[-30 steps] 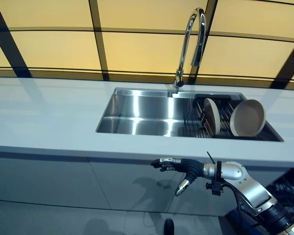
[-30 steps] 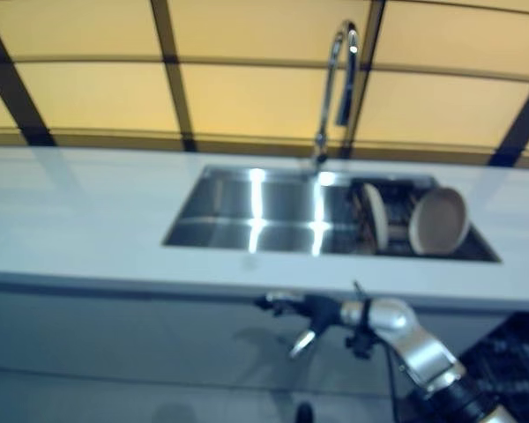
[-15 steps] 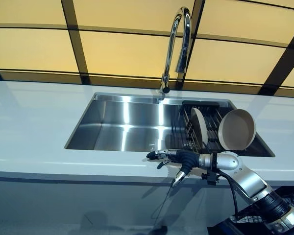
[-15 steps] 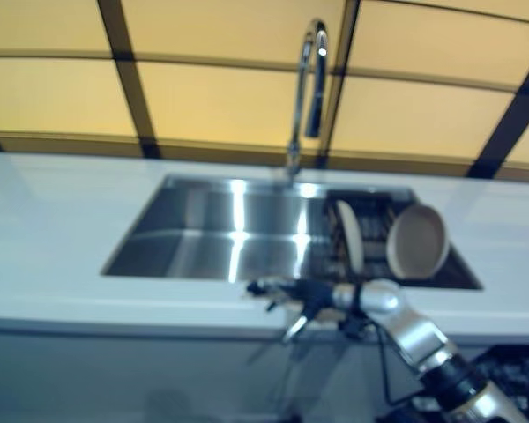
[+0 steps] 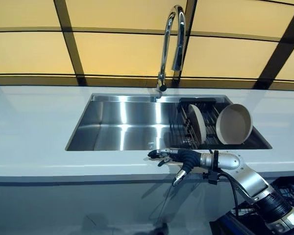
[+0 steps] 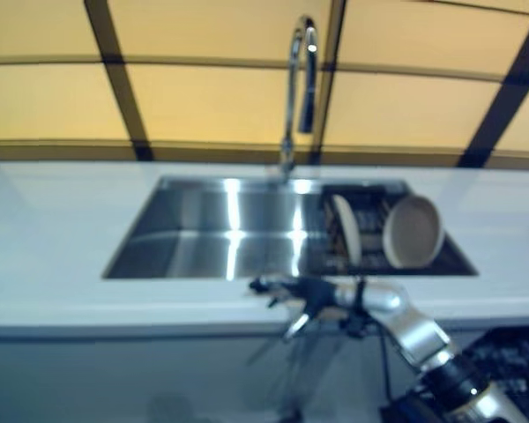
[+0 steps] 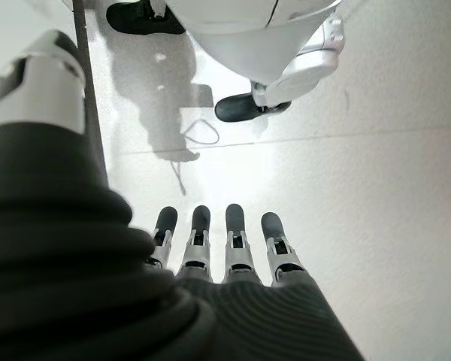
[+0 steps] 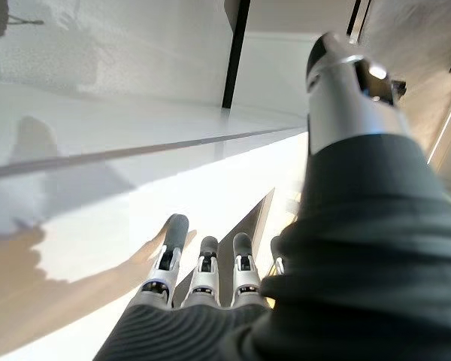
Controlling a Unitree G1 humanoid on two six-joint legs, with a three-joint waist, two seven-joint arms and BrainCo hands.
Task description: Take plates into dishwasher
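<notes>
Hovering open, right hand (image 5: 179,157) overhangs counter (image 5: 34,132) edge near sink (image 5: 122,129).

The right hand (image 5: 179,159) reaches forward with straight, empty fingers; the left hand (image 7: 225,256) likewise hangs relaxed.

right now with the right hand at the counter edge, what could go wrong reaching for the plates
1. The right hand hovers open at the counter's front edge; the plates stand further right in the rack, so the arm might clip the sink rim on the way.
2. Both plates stand on edge, tilted; a nudge could probably tip one over.
3. The left hand hangs open toward the floor, so it likely can't steady anything.
</notes>
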